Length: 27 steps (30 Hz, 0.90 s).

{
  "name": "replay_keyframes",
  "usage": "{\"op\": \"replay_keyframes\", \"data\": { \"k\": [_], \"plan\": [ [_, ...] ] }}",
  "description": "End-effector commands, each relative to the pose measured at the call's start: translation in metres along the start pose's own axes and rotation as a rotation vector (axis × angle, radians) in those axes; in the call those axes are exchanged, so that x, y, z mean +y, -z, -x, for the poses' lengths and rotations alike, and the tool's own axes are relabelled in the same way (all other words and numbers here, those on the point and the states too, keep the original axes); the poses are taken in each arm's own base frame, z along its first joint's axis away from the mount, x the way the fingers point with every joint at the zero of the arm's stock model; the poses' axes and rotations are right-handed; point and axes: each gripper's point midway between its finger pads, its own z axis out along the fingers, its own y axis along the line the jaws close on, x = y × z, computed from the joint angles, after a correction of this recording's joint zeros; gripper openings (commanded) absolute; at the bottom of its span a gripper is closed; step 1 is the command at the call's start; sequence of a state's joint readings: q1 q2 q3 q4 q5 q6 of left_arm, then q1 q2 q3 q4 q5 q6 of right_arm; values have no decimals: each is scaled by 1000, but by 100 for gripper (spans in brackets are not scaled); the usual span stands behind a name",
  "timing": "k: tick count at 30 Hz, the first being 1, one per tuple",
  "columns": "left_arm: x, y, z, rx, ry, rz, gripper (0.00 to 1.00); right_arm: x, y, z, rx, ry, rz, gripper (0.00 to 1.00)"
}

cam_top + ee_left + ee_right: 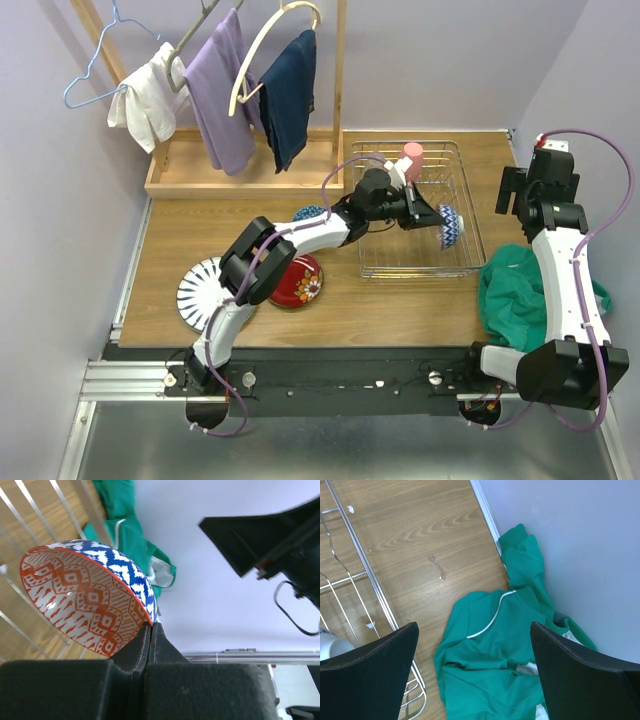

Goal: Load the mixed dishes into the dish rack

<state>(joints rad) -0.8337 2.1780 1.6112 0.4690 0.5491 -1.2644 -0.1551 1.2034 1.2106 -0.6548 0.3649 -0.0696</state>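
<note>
My left gripper (432, 218) is shut on the rim of a small bowl (450, 226), blue-white outside and red-patterned inside, held on its side over the right part of the dish rack (410, 272). In the left wrist view the fingers (151, 625) pinch the bowl's (85, 600) edge. A pink cup (412, 155) stands at the rack's back. On the table lie a red floral plate (302, 283), a white plate with dark stripes (197, 285) and a second small bowl (310, 212), partly hidden by the arm. My right gripper (512, 192) is open and empty, right of the rack (370, 580).
A green cloth (520, 290) lies bunched at the table's right edge, under my right gripper (475, 675). A wooden tray (240, 170) with a clothes rail and hanging garments stands at the back left. The wall is close on the right.
</note>
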Motion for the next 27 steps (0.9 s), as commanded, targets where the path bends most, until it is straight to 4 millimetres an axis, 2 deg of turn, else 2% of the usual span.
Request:
{"op": "replay_keyframes", "data": {
  "k": [1, 8, 9, 14, 17, 18, 20, 21, 22, 23, 25, 26, 27],
  "plan": [
    [8, -12, 2, -26, 6, 7, 0, -5, 0, -11, 31, -3, -12, 100],
    [31, -20, -10, 1, -1, 22, 0, -2, -1, -19, 47, -11, 4, 99],
    [40, -22, -12, 8, 2, 34, 0, -2, -2, -21, 52, -13, 7, 99],
    [53, -12, -5, 4, -3, 52, 0, 0, -4, -29, 72, -24, 18, 99],
    [41, -4, 0, 2, -42, 27, 0, 2, -7, -31, 74, -34, 26, 99],
    [32, -1, 2, -1, -59, 12, 0, 6, -8, -33, 78, -32, 38, 99],
    [31, 5, 3, 5, -74, 26, 0, 10, -12, -35, 82, -43, 51, 99],
    [23, 9, 4, 3, -78, 25, 0, 14, -13, -36, 84, -46, 68, 99],
    [25, 12, 4, 6, -85, 38, 2, 15, -14, -37, 87, -48, 73, 99],
    [34, 17, -1, 18, -68, 73, 10, 17, -15, -37, 87, -52, 80, 99],
    [32, 25, 1, 8, -72, 87, 21, 19, -17, -39, 90, -56, 88, 99],
    [45, 30, -4, 16, -66, 129, 31, 20, -17, -38, 85, -59, 92, 99],
    [43, 34, -2, 11, -73, 138, 33, 22, -17, -38, 83, -60, 102, 99]
  ]
}}
